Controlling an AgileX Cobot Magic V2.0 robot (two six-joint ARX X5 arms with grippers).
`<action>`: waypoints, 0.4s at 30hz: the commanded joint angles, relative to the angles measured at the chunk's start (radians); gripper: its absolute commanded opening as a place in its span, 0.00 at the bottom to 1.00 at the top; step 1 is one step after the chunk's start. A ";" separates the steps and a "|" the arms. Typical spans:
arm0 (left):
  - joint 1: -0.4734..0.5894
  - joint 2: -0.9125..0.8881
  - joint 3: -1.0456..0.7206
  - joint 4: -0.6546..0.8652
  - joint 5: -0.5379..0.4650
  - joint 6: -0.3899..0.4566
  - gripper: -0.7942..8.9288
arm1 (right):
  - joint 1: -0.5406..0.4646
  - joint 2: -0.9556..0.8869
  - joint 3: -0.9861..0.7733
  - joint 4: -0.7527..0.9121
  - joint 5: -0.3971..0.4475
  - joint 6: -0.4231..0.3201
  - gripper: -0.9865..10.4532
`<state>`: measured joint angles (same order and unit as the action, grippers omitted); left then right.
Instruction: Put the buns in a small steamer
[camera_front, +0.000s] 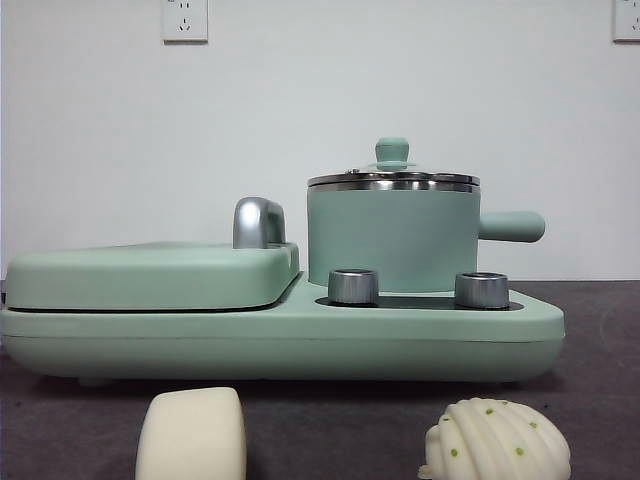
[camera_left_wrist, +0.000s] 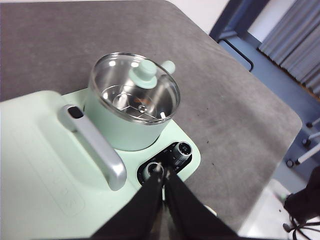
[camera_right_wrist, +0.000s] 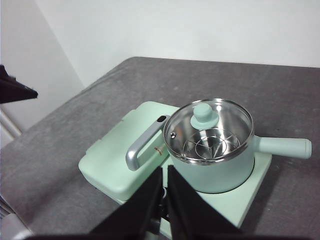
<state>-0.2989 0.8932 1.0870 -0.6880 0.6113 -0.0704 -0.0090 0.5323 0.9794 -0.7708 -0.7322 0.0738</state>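
- Both pincers hang high above the cooker: left pincer (camera_left_wrist: 162, 172) with its jaws pressed together on nothing, right pincer (camera_right_wrist: 165, 175) likewise closed and empty. Neither is near a bun.
- Steamer (camera_front: 392, 235) sits on the cooker base (camera_front: 280, 335), behind two steel knobs (camera_front: 353, 286), side handle pointing away from the flat griddle lid (camera_front: 150, 275).
- Steamer lid (camera_right_wrist: 205, 115) is on, glass, green knob up; through it a steel rack shows, and no bun inside.
- Plain bun (camera_front: 192, 435) and ribbed bun (camera_front: 497, 442) lie on the worktop (camera_front: 600, 340) at its near edge, in front of the cooker, well apart from each other.
- My read: the task has not started. First call is the lid — one pincer must open, drop onto the knob and lift it clear; only then can a bun go in.
- Buns look soft, so a gentle squeeze is wanted.
- Worktop is dark grey, matte, felt-like, with a rounded corner in the left wrist view.
- Room: plain white wall with two sockets (camera_front: 185, 18) up high; beyond the worktop's edge, blue framing and grey curtains.
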 joint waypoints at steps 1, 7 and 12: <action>-0.004 0.013 0.020 0.004 0.010 0.037 0.09 | 0.000 0.003 0.016 0.006 0.000 -0.022 0.10; -0.004 0.016 0.020 0.004 0.010 0.037 0.40 | 0.000 0.003 0.016 -0.002 0.000 -0.022 0.37; -0.004 0.016 0.020 0.003 0.010 0.031 0.59 | 0.000 0.003 0.016 0.000 0.000 -0.023 0.52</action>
<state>-0.2993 0.9020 1.0874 -0.6918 0.6125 -0.0444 -0.0090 0.5316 0.9794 -0.7776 -0.7322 0.0593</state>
